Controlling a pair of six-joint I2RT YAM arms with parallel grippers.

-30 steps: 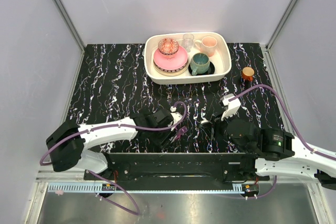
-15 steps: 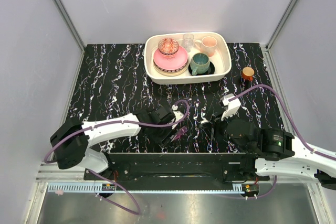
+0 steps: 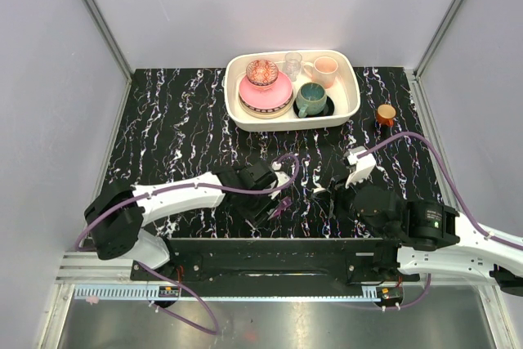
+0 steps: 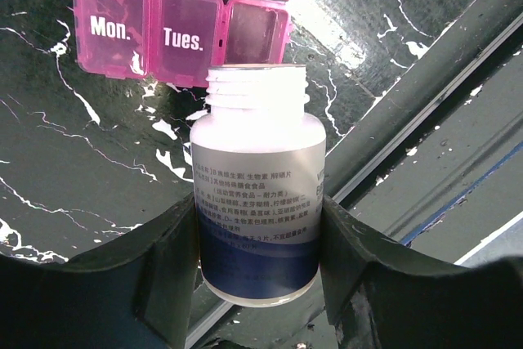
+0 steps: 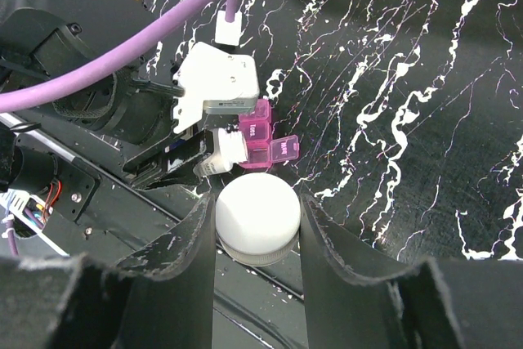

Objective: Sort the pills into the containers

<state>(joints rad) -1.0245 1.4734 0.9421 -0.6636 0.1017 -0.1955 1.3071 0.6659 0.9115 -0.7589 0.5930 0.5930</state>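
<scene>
Pills: none can be made out in any view. I judge they sit inside the white bottle [image 4: 257, 194], whose inside is hidden.
Change, left arm: the left claw [image 4: 257, 230] has slid rightward along the near edge of the table [image 3: 180, 120], bringing the bottle closer to the pill box [image 4: 184, 26]. Its hold on the bottle is unaltered.
Change, right arm: none. The right claw [image 5: 257, 206] stays put, clamped on the white cap [image 5: 258, 222].
Meaning: the uncapped mouth now lies just beside the box, so tipping pills out looks like the step in hand. No compartment shows a pill, so the sorting seems barely begun.
Pill box place: near the middle of the table's near edge, between the two claws, just beyond the black base plate [image 3: 270, 255].
Left wrist view alone: lids marked "Mon." and "Tues." are down. The third compartment [image 4: 256, 30] is open with its lid flipped back, and the bottle's threaded mouth points at it.
Right wrist view alone: it shows the cap in its grip. It also shows the left claw from outside, but whether the bottle neck touches the box I cannot tell.
Top view alone: the cream tray [image 3: 353, 96] sits at the far edge and the brown jar [image 3: 386, 114] to its right, both well apart from the work.
</scene>
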